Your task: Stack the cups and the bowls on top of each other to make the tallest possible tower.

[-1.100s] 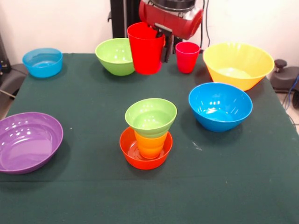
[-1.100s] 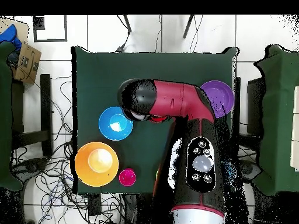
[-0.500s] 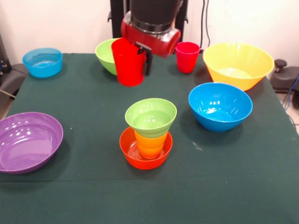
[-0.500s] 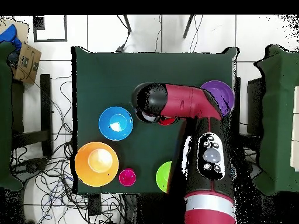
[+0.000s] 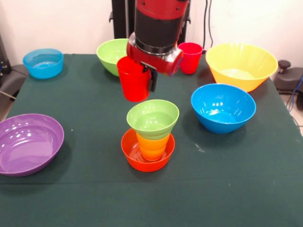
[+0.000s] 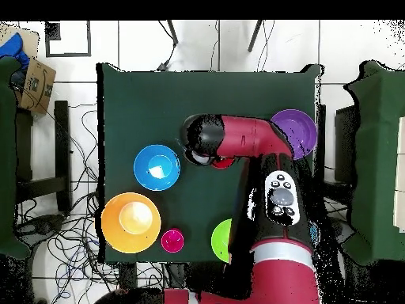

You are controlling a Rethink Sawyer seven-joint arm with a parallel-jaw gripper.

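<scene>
- One red cup (image 5: 134,79) hangs in the gripper (image 5: 150,75); we see one dark finger (image 5: 154,81) down its right wall, rim pinched, so closed on the cup.
- Cup is clear of the table (image 5: 71,189), upright, mouth up, long axis near vertical.
- Key relation: the tower (image 5: 150,135) sits nearer us and slightly right of the cup, with the cup's base about level with the top rim; we judge a short shift over it, then down.
- Tower as seen: small orange bowl (image 5: 137,158) at the bottom, yellow-orange cup (image 5: 151,145) in it, small green bowl (image 5: 152,118) on top, mouth open.
- Cup looks glossy, plain, tapered, narrower than the green bowl's mouth, so we'd expect it to seat inside.
- In the overhead view the arm (image 6: 249,142) covers the tower; only a red sliver (image 6: 223,163) shows.
</scene>
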